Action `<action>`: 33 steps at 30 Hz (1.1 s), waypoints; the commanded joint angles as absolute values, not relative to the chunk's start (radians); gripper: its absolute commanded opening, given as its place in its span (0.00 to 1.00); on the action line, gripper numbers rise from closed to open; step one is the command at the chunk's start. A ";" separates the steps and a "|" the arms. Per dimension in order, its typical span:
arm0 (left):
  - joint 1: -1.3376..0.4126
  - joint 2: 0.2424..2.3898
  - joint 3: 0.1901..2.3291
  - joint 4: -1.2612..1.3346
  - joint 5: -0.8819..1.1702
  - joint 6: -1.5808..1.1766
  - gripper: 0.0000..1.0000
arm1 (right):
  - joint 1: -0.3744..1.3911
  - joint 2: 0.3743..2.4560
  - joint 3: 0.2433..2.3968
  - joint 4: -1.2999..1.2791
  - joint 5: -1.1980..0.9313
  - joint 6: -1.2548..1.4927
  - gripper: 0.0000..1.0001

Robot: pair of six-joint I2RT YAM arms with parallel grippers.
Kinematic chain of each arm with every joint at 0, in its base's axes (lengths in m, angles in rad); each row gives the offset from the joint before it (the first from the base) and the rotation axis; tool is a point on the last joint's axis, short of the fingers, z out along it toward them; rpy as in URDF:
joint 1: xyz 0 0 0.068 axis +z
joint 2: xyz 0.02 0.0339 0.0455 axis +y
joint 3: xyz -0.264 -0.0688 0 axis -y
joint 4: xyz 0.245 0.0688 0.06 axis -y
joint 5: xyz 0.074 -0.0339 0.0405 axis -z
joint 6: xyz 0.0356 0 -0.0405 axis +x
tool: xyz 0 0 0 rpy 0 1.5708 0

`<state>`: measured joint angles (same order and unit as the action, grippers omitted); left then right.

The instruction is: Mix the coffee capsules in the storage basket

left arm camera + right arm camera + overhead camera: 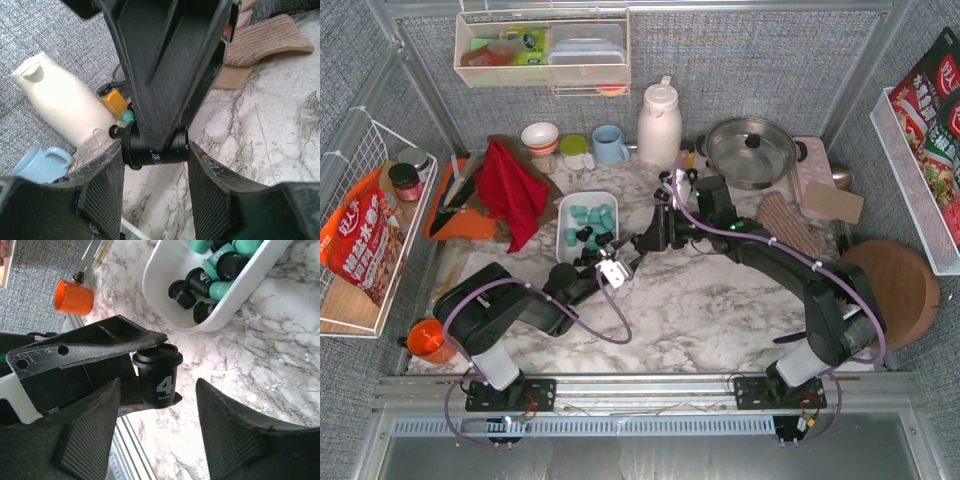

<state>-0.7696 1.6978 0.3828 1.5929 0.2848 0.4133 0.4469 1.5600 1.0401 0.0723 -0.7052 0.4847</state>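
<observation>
Now clamping a black capsule (152, 152) in the left gripper (156, 167), pinched end to end between the ribbed fingers (107, 190). Lying sideways there, rim toward one pad and base toward the other, with a white "4" on its side in the right wrist view. Straddling that same capsule with the right gripper (157, 390), yet not touching it: spread wide, with a clear gap on either side. So, grasped on the left, released on the right. Meeting nose to nose over the marble table (270, 355), just beside the near end of the white storage basket (162, 290). Heaped in that basket, the other coffee capsules (212, 282), teal and black, with the black ones mostly toward the near end and the teal farther back in the top view. Sitting flat on the table, a little left of centre. Farther out: an orange cup (73, 297) near the left arm's base, a red cloth (510, 190) just left of the basket, a blue mug (42, 162) and a white jug (60, 105) behind it, and a lidded steel pot (750, 150) to the right of the jug.
</observation>
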 commanded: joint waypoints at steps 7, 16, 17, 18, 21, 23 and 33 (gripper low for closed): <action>-0.766 1.691 0.337 1.660 0.145 0.338 0.12 | 0.445 1.472 1.056 -0.036 -0.428 0.363 0.99; -0.695 1.531 0.372 1.297 -0.108 0.107 0.10 | 0.416 1.436 1.122 -0.134 0.093 0.251 0.99; -0.684 1.504 0.402 1.181 -0.142 0.063 0.11 | 0.400 1.450 1.127 -0.116 0.146 0.272 0.99; -0.670 1.482 0.438 1.068 -0.171 0.026 0.11 | 0.382 1.469 1.140 -0.109 0.181 0.292 0.99; -0.648 1.451 0.517 0.831 -0.232 -0.058 0.12 | 0.331 1.556 1.190 -0.056 0.194 0.290 0.99; -0.594 1.448 0.617 0.547 -0.287 -0.248 0.24 | 0.325 1.702 1.260 0.062 0.121 0.119 0.89; -0.543 1.570 0.737 0.380 -0.234 -0.385 0.52 | 0.344 2.003 1.464 0.100 -0.181 -0.378 0.68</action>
